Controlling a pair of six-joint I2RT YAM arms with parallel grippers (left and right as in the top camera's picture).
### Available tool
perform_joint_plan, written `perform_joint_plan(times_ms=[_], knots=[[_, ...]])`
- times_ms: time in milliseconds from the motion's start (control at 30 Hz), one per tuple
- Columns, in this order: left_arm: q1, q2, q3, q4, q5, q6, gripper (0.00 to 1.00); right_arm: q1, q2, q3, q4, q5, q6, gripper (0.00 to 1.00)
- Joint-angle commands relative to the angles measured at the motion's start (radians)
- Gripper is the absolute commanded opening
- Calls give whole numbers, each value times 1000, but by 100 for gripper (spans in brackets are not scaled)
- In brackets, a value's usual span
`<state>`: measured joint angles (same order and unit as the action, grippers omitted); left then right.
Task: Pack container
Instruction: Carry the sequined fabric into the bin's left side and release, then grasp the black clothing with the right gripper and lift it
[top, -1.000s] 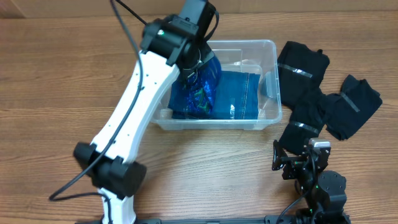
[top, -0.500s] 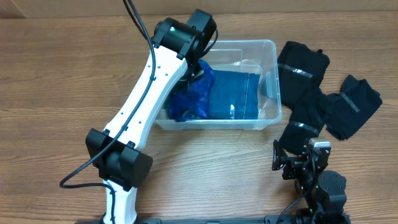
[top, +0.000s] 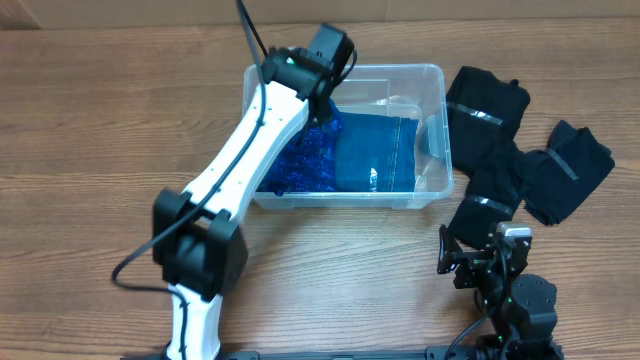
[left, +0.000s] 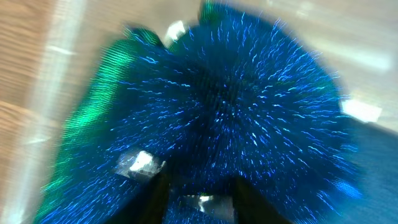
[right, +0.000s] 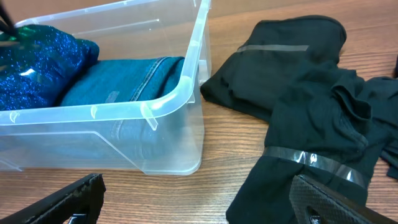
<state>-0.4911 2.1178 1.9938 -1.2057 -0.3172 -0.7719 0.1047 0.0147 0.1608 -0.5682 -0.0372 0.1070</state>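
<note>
The clear plastic container (top: 440, 80) stands at the middle back of the table; it also shows in the right wrist view (right: 186, 81). Inside lie a folded blue denim piece (top: 380, 150) on the right and a sparkly blue garment (top: 300, 160) on the left. My left gripper (top: 322, 105) reaches down into the container's back left. In the blurred left wrist view its fingers (left: 199, 199) sit close together on the sparkly garment (left: 249, 112). My right gripper (top: 480, 250) rests open and empty near the front edge, its fingers (right: 193, 208) wide apart.
Several black garments with clear tape bands lie to the right of the container: one at the back (top: 490, 110), one at the far right (top: 570, 165), one nearer my right gripper (top: 480, 200). Bare wood table (top: 100, 150) lies to the left.
My left arm has swung right and lowered the sparkly blue garment deeper into the container, where it now lies flatter beside the denim. The right arm has not moved.
</note>
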Motion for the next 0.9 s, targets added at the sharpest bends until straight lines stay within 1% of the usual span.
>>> perform_joint_plan(times_ms=[0,33,100,133,200,233,267,300,333,367,433,467,500,567,600,633,667,733,767,800,867], knots=[[32,126,-49,30,126,79,45,-5,-12,-10,-5,6,-3,100],[36,148,-49,37,148,92,48,-5,-12,-10,-5,6,-3,100],[40,166,-49,43,175,100,49,-5,-12,-10,-5,6,-3,100],[43,163,-45,46,189,100,47,-5,-12,-10,-5,5,-3,100],[58,136,25,27,265,127,47,-5,-12,-10,-5,6,-3,100],[67,120,71,8,303,136,50,-5,-12,-10,-5,6,-3,100],[80,98,132,-19,346,142,55,-5,-12,-10,-5,6,-3,100],[101,67,213,-55,386,147,61,-5,-12,-10,-5,6,-3,100],[122,38,279,-85,410,150,72,-5,-12,-10,11,6,-3,100],[139,13,325,-104,431,159,77,-5,-12,-10,31,3,-2,100],[183,-49,413,-134,478,202,82,-5,-12,-10,60,-89,2,100],[205,-80,442,-148,496,224,84,-5,-12,-10,68,-156,2,100],[232,-122,474,-171,506,259,85,-5,-12,-9,86,-255,39,100],[287,-219,499,-208,503,362,90,-5,-12,-7,128,-290,184,100],[318,-278,500,-230,498,433,100,-5,-11,6,143,-290,249,100],[347,-329,500,-260,488,486,100,-5,-7,30,146,-289,283,100],[366,-361,500,-283,472,513,100,-5,3,60,145,-286,292,100],[410,-432,500,-348,380,523,100,-5,58,150,121,-256,295,100],[421,-463,500,-382,315,523,100,-5,114,218,85,-208,294,100],[422,-481,500,-403,279,523,100,-5,190,297,36,-139,294,100],[422,-505,500,-432,255,523,100,-5,330,425,-51,-26,285,100]])
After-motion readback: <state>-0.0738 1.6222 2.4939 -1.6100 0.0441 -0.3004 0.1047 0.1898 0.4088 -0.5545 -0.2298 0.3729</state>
